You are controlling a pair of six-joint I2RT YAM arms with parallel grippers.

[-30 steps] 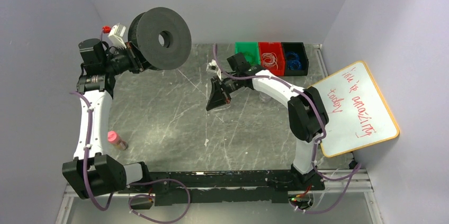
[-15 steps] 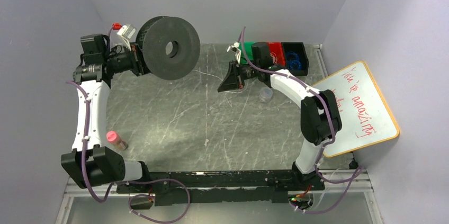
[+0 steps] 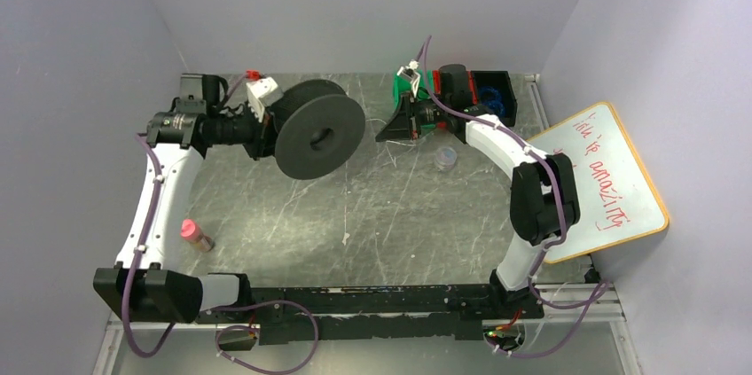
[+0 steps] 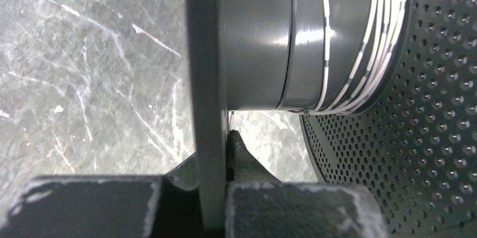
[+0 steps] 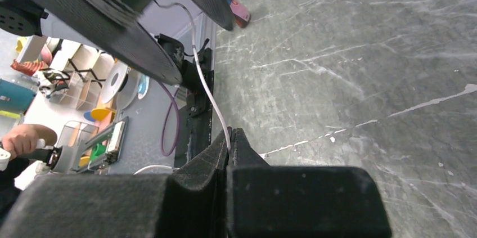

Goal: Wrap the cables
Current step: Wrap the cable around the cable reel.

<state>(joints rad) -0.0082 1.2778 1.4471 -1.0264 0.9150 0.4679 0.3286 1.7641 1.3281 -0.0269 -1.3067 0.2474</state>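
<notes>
A large black spool [image 3: 317, 134] is held in the air over the back left of the table. My left gripper [image 3: 262, 131] is shut on its flange [image 4: 203, 80], with the grey hub and several white cable turns [image 4: 360, 52] beside it. My right gripper [image 3: 388, 127] at back centre is shut on the thin white cable [image 5: 211, 94], which runs from the pinched fingertips [image 5: 229, 139] up to the spool [image 5: 95, 18]. The cable is a faint line between spool and gripper in the top view.
Green, red [image 3: 454, 89] and black [image 3: 493, 91] bins stand at the back right. A small clear cup [image 3: 445, 158] sits below the right arm. A pink-capped bottle [image 3: 193, 235] lies at the left. A whiteboard [image 3: 601, 182] leans at the right.
My left arm swung the spool right and down toward the table centre. My right gripper moved back and right toward the bins, still gripping the cable.
</notes>
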